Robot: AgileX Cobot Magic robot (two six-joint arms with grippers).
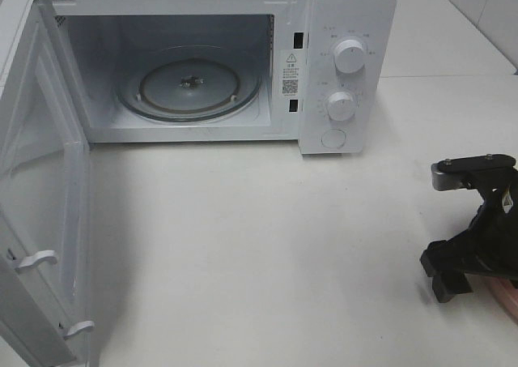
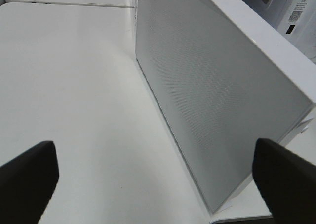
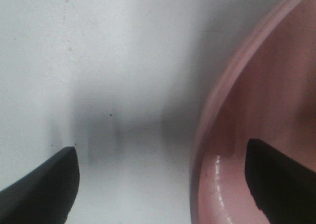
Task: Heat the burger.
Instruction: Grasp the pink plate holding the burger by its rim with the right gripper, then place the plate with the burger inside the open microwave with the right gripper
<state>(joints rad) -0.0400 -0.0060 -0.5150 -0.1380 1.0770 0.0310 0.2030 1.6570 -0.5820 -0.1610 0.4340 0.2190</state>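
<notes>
the right arm's jaws are gaping, straddling the rim of the pink plate (image 3: 276, 85), front-right of the microwave (image 1: 348, 10) (its door (image 1: 48, 181) wide open); the left arm's jaws are gaping empty. the burger isn't showing, probably on that plate. pinching the rim squarely and level is mattering most.

The right claw (image 1: 453, 278) is matte black, with a blocky, angular body and stubby fingers. Just above the claw sits a flat grey metal bracket (image 1: 473, 172) with rounded ends and small dark fastener spots on its top face. Close up, its fingers (image 3: 44, 184) are plain black wedges with slanted edges. The left claw (image 2: 155, 174) has the same dull black, wedge-shaped fingertips (image 2: 27, 177).
</notes>
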